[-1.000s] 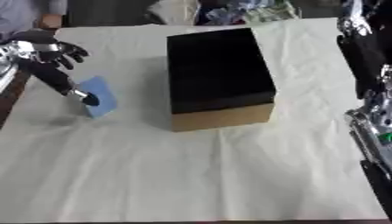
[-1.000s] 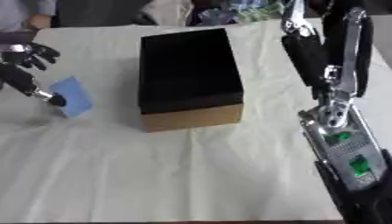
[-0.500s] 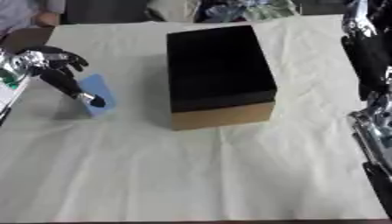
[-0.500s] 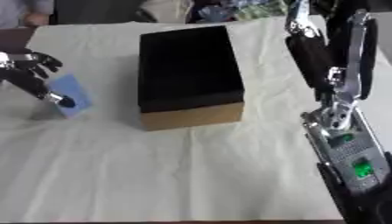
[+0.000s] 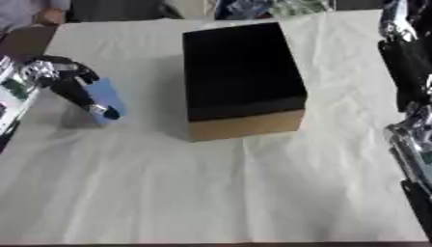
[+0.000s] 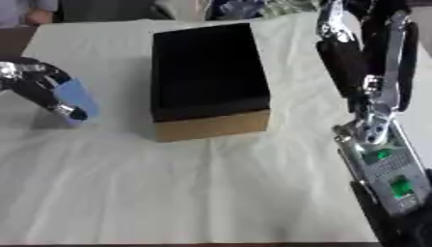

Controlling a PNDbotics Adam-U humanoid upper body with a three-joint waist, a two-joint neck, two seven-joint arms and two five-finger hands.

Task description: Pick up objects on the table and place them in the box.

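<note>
We see the left hand now pinching the blue object, tilted up off the bench; box next.

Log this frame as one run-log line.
left hand: fingers on blue flat object, left of box | box: open, nothing visible inside | right hand: in view at right | white table cover

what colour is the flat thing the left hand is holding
Light blue. The flat object in the left hand shows best in the right eye view.
</note>
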